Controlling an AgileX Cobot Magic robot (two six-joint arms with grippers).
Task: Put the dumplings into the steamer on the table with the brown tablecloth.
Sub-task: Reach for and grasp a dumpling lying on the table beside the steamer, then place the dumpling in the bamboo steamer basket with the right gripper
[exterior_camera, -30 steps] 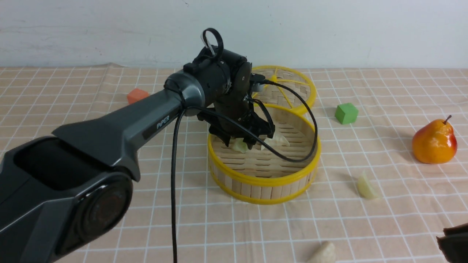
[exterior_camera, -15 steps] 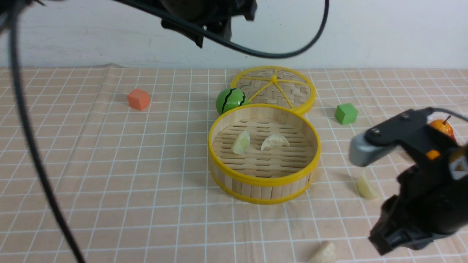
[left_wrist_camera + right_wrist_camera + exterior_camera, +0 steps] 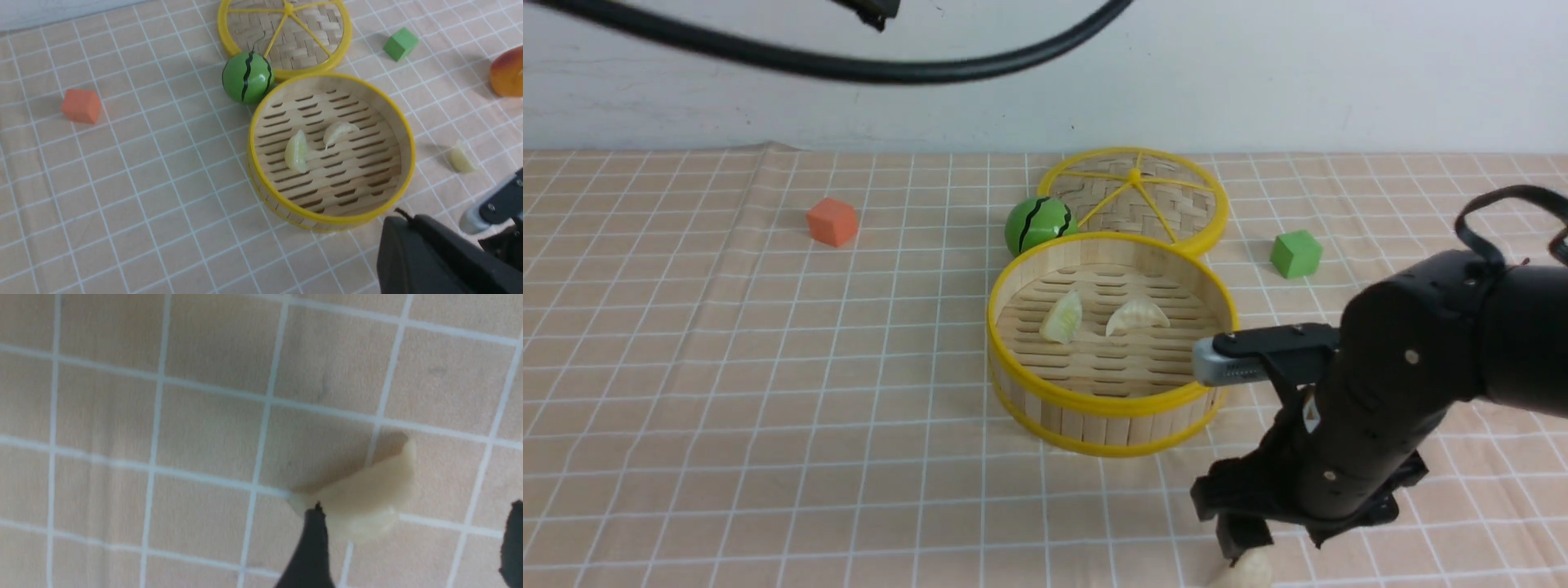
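Observation:
The steamer stands mid-table on the brown tablecloth. Two pale dumplings lie on its slatted floor. A third dumpling lies on the cloth at the near edge. My right gripper hangs open just over it. In the right wrist view that dumpling touches one fingertip, and the other fingertip stands far off. Another dumpling lies on the cloth to the right of the steamer; my right arm hides it in the front view. My left gripper is raised high and shut, holding nothing.
A woven lid and a green striped ball sit behind the steamer. An orange cube lies far left, a green cube right of the lid. A pear stands at the far right. A black cable crosses overhead.
My left arm rose from the steamer out of the front view, leaving a dumpling inside, and its gripper shut. My right arm came in and lowered over the near dumpling, its jaws opening.

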